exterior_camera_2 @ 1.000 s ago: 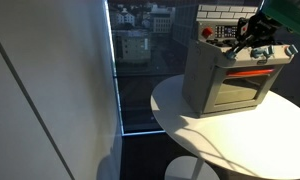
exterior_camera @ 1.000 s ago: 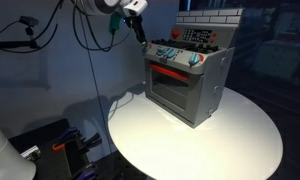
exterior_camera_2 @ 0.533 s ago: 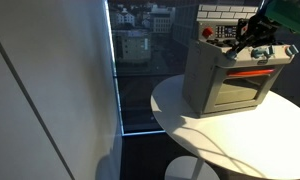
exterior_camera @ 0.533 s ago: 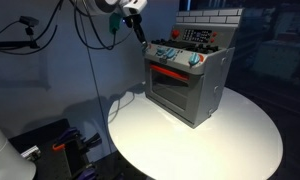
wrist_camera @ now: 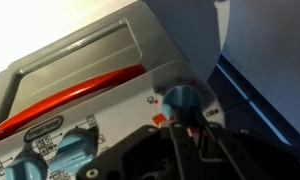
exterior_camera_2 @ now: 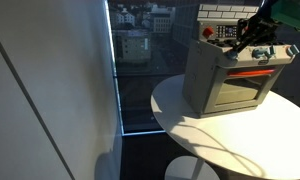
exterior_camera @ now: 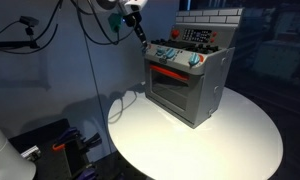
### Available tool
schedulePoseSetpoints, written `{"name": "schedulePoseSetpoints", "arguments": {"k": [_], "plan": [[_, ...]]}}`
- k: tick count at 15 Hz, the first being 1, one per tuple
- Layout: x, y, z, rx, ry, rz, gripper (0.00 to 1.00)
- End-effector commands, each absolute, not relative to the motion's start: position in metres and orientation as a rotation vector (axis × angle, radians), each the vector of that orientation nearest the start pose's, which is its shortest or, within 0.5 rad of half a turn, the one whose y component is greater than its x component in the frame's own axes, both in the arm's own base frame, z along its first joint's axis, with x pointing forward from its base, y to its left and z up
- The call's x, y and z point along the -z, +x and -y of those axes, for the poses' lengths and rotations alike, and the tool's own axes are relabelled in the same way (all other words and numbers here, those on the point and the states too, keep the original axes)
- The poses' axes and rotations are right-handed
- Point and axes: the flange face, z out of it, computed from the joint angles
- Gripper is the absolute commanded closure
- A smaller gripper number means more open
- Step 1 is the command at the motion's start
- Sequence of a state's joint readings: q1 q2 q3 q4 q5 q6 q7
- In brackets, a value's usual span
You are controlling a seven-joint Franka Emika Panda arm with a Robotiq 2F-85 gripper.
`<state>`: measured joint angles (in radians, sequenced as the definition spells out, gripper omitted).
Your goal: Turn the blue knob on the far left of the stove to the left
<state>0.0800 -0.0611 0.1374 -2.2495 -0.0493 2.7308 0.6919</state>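
Observation:
The grey toy stove (exterior_camera: 185,85) stands on a round white table in both exterior views (exterior_camera_2: 225,85). In the wrist view the stove's front panel (wrist_camera: 80,60) fills the frame, and the end blue knob (wrist_camera: 180,100) sits at my fingertips. My gripper (wrist_camera: 190,132) has its two dark fingers closed on the knob. In the exterior views the gripper (exterior_camera: 140,32) (exterior_camera_2: 252,35) reaches down to the stove's top front corner and the knob there.
Other blue knobs (wrist_camera: 75,150) and the red door handle (wrist_camera: 70,100) lie along the panel. The brick-patterned back panel (exterior_camera: 210,18) rises behind. The white table (exterior_camera: 190,140) reaches well out in front of the stove. Cables (exterior_camera: 90,60) hang beside the arm; a window (exterior_camera_2: 140,45) lies beyond.
The arm's upper white part has turned slightly in an exterior view. The gripper stays at the stove's knob corner.

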Motion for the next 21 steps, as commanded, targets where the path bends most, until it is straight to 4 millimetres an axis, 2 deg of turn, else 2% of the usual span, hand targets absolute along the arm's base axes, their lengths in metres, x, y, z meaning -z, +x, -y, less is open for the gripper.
{"name": "schedulePoseSetpoints", "arguments": {"k": [1, 5, 8, 9, 17, 18, 21], "plan": [[-0.468, 0.528, -0.113, 0.702, -2.876, -0.511, 0.95], [-0.472, 0.530, -0.111, 0.678, -2.935, -0.428, 0.95], [-0.478, 0.523, -0.106, 0.634, -2.972, -0.404, 0.85], [-0.481, 0.521, -0.105, 0.623, -2.982, -0.398, 0.69], [-0.492, 0.506, -0.097, 0.536, -3.024, -0.355, 0.05], [-0.493, 0.504, -0.096, 0.520, -3.029, -0.349, 0.01], [-0.497, 0.496, -0.093, 0.442, -3.048, -0.322, 0.00]]}}
